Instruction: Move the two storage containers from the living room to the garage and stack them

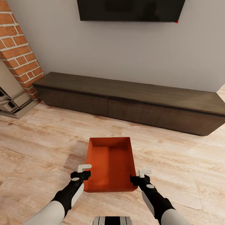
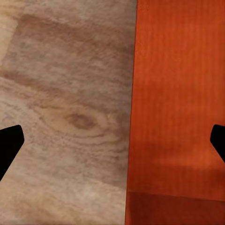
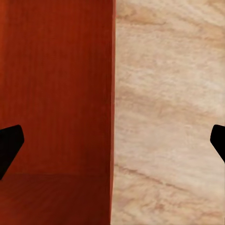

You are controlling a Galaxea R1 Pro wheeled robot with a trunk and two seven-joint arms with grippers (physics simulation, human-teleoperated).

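One orange-red open-top storage container (image 1: pixel 110 162) rests on the light wood-plank floor of the living room, right in front of me. My left gripper (image 1: pixel 83 173) hangs open over the container's near left corner, and in the left wrist view its fingers (image 2: pixel 11 143) straddle the container's left wall (image 2: pixel 178 93). My right gripper (image 1: pixel 141 177) is open at the near right corner. Its fingers (image 3: pixel 11 140) stand on either side of the right wall (image 3: pixel 56 93). The container is empty inside.
A long dark low bench (image 1: pixel 131 100) runs along the grey wall beyond the container, under a wall TV (image 1: pixel 131 9). A red brick fireplace (image 1: pixel 18 47) stands at the far left. Open wood floor (image 1: pixel 181 156) lies on both sides of the container.
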